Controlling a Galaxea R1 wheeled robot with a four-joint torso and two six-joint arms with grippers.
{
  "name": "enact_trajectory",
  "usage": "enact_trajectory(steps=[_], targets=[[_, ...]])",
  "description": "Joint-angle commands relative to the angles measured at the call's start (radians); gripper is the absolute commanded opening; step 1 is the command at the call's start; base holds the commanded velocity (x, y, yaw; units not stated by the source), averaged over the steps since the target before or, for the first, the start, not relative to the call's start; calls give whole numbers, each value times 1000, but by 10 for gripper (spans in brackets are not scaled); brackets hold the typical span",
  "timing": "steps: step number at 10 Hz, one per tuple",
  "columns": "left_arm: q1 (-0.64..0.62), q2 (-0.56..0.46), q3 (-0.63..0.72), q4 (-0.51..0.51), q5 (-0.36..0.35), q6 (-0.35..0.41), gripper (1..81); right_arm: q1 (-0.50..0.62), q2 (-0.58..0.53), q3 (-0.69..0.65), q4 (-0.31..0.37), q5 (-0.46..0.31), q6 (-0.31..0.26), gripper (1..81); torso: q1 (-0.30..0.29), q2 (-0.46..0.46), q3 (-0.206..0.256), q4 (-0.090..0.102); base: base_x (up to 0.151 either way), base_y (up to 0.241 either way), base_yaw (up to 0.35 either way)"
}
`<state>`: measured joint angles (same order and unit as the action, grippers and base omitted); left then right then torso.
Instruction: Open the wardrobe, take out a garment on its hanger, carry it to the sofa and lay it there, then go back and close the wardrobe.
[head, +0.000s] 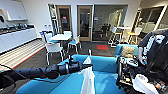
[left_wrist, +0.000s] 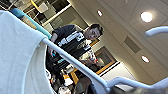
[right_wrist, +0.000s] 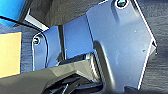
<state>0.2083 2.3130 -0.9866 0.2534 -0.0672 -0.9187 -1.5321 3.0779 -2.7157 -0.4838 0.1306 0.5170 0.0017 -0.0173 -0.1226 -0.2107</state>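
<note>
My left arm reaches in from the left over the bright-blue sofa (head: 106, 72). Its gripper (head: 86, 66) is shut on the white hanger (left_wrist: 75, 63). The white garment (head: 88, 78) hangs from it, draping down in front of the sofa's seat. In the left wrist view the garment (left_wrist: 17, 55) is draped over the hanger's slanting arm, and the thin hook (left_wrist: 156, 30) curves away above.
A person (head: 155, 47) with a control rig stands close on the right, beside the sofa. Behind the sofa is a blue seat with a patterned cushion (head: 127, 51). White tables and chairs (head: 60, 41) stand further back, a kitchen counter (head: 15, 37) runs along the left wall.
</note>
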Motion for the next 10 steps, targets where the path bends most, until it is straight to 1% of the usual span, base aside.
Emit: enact_trajectory(steps=[1, 4, 8, 9, 10], targets=[[-161, -1, 28, 26, -49, 4, 10, 37, 0, 2, -4, -43, -2, 811, 0, 0, 0, 0, 110, 0, 0], [-161, -1, 26, 26, -49, 4, 10, 39, 0, 2, -4, -43, -2, 811, 1, 0, 0, 0, 89, 0, 0], [-145, 3, 23, 29, -49, 6, 10, 36, 0, 2, -6, -43, -3, 811, 0, 0, 0, 0, 0, 0, 0], [-140, 11, 17, 30, -42, 6, 10, 37, 0, 2, -6, -43, -3, 811, 0, 0, -33, 0, 0, 0, 0], [-140, 31, 0, 30, -32, 4, 10, 39, -2, 2, -6, -43, -3, 811, 0, 0, -94, 0, 0, 0, 0]])
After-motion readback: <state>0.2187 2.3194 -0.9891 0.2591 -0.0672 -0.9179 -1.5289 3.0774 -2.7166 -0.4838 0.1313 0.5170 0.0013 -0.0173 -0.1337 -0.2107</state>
